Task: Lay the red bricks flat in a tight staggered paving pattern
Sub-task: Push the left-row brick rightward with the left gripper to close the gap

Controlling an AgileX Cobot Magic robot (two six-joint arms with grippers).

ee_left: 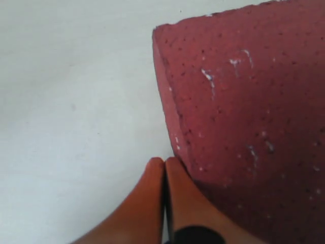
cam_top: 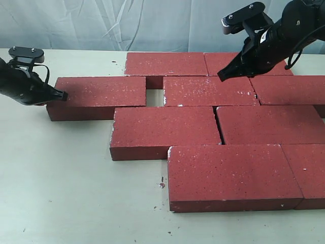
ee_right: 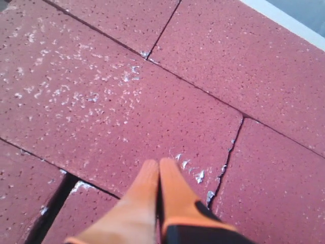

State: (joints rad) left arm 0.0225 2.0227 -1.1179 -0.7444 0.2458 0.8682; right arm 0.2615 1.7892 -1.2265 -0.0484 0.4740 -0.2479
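Note:
Several red bricks lie flat in staggered rows on the pale table (cam_top: 71, 193). The leftmost brick (cam_top: 99, 96) sits apart from its row neighbour (cam_top: 208, 91), with a small gap (cam_top: 155, 95) between them. My left gripper (cam_top: 62, 95) is shut, its tip against that brick's left end; the left wrist view has the orange fingertips (ee_left: 175, 170) beside the brick's corner (ee_left: 244, 117). My right gripper (cam_top: 222, 76) is shut and holds nothing, hovering over the back rows. The right wrist view shows its tip (ee_right: 158, 165) above a speckled brick (ee_right: 101, 96).
Two front bricks lie nearest the camera. A light blue backdrop (cam_top: 101, 23) hangs behind the table. Bare tabletop extends left and in front of the bricks.

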